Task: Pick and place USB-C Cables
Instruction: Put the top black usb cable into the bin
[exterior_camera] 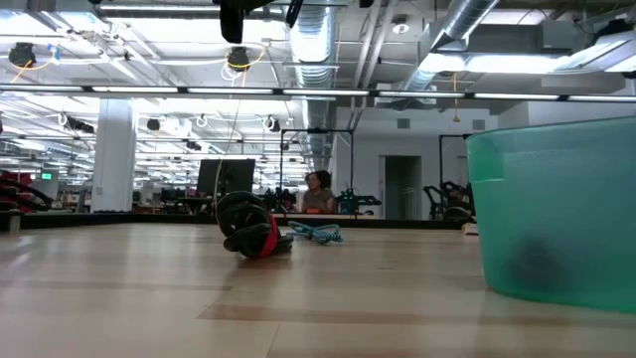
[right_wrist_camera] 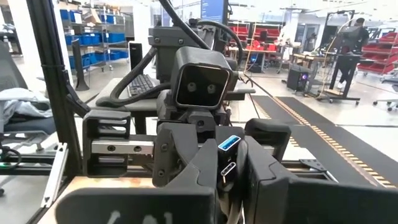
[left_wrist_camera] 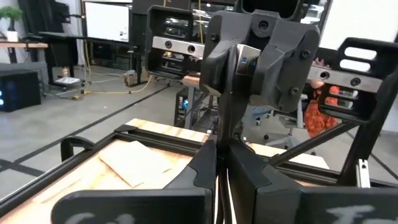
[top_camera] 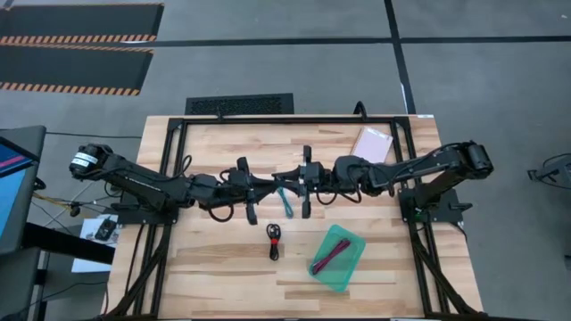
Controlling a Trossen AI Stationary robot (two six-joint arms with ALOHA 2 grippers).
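The teal-blue cable [top_camera: 285, 203] shows under the two grippers at mid-table; in the low view its loops [exterior_camera: 316, 234] lie on the wood. The black cable with the red band [top_camera: 274, 241] [exterior_camera: 253, 231] lies nearer the near edge. The maroon-pink cable [top_camera: 332, 257] lies in the green tray [top_camera: 350, 239]. My left gripper [top_camera: 272, 185] [left_wrist_camera: 222, 180] and right gripper [top_camera: 290, 183] [right_wrist_camera: 231, 180] face each other tip to tip, raised above the table, both shut. My right gripper pinches two plug ends between its fingers: a blue plug [right_wrist_camera: 229, 143] and a silver one [right_wrist_camera: 227, 168] stick out past the fingertips. The fingers lie level, pointing toward the table's left. My left gripper has a dark cable between its fingers [left_wrist_camera: 205, 171]; whether it grips it, I cannot tell.
A pale pink flat packet [top_camera: 373, 143] lies near the far right corner of the table. The green tray wall [exterior_camera: 556, 219] fills the low view's right side. Bare wood lies along the near edge and on the left. A person sits in the room behind the table.
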